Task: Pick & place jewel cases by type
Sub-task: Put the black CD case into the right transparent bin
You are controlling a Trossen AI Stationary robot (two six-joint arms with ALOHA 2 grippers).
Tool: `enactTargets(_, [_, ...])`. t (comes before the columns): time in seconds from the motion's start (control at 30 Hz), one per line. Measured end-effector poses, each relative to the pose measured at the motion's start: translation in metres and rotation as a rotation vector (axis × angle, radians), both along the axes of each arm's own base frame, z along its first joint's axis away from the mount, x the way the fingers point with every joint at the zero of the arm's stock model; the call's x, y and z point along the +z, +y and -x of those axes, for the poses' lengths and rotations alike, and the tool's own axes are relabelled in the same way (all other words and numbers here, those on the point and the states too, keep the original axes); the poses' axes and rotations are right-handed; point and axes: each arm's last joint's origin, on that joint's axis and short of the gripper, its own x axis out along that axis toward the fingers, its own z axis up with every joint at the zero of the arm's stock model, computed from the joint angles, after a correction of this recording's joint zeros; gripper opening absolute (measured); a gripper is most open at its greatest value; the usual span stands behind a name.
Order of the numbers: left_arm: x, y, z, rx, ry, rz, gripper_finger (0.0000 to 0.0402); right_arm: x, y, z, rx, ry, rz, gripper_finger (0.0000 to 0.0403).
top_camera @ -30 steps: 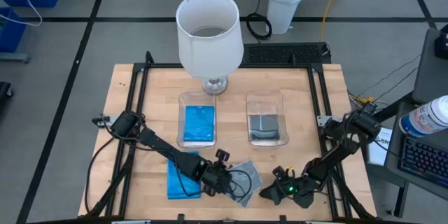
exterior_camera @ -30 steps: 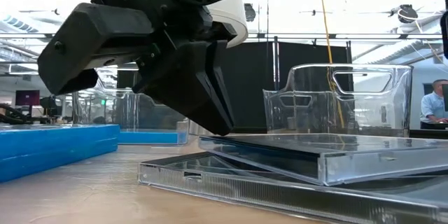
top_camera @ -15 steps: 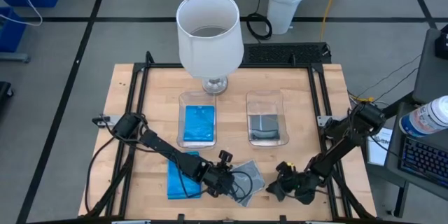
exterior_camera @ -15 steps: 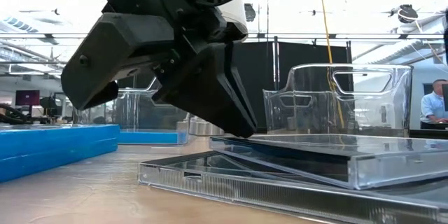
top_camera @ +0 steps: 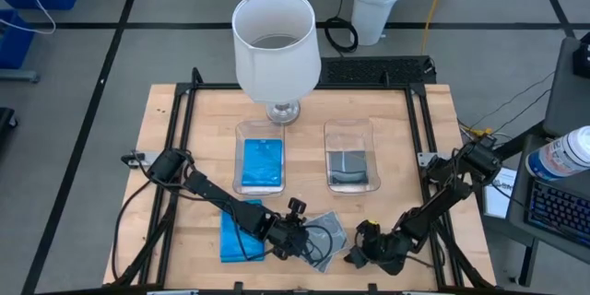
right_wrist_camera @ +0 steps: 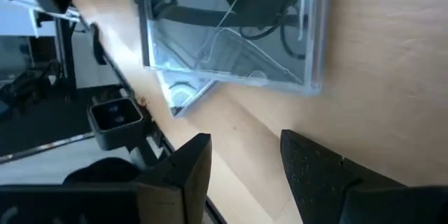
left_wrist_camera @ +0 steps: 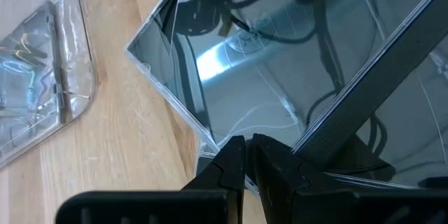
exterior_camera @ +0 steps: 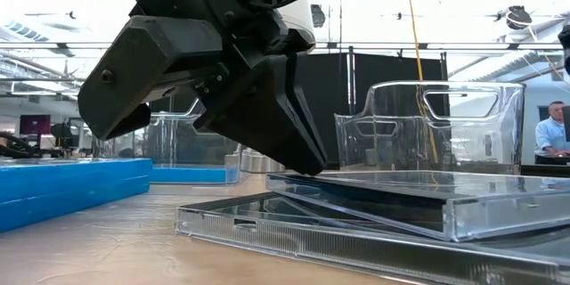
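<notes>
Wooden worktop (top_camera: 184,129) with a black frame, a white lamp (top_camera: 276,44) at its far edge as landmark. Nearer than the lamp sit two clear trays side by side: the left tray (top_camera: 260,164) holds a blue jewel case (top_camera: 261,163), the right tray (top_camera: 350,155) a dark grey jewel case (top_camera: 350,166). Further toward the near edge, a blue stack of jewel cases (top_camera: 236,236) lies flat on the wood, and just beside it two smoky grey jewel cases (top_camera: 324,234) overlap, the upper one tilted across the lower in the low view. Left gripper (top_camera: 297,240) is down at the edge of those grey cases, its fingers (left_wrist_camera: 234,164) pressed nearly together against the case edge; cannot tell if anything is pinched. Right gripper (top_camera: 361,253) hangs low at the near edge, just beside the grey pair, fingers (right_wrist_camera: 192,161) spread and holding nothing. A person (exterior_camera: 550,135) sits in the background.
</notes>
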Motion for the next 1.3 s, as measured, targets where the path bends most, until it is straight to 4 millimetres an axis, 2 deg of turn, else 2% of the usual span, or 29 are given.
enactTargets(0.23, [0.000, 0.000, 0.000, -0.002, -0.004, 0.002, 0.0040, -0.003, -0.002, 0.009, -0.076, 0.035, 0.037, 0.0164])
enactTargets(0.6, [0.000, -0.001, -0.001, -0.014, -0.016, 0.002, 0.0040, -0.005, -0.013, 0.000, -0.071, 0.055, 0.112, 0.0164])
enactTargets(0.87, [0.000, -0.002, -0.002, -0.028, -0.014, 0.024, 0.0040, -0.005, -0.027, -0.004, -0.117, -0.004, 0.304, 0.0164])
enactTargets(1.3, [0.000, -0.002, -0.002, -0.026, -0.018, 0.022, 0.0040, -0.003, -0.017, -0.005, -0.007, -0.019, 0.215, 0.0164])
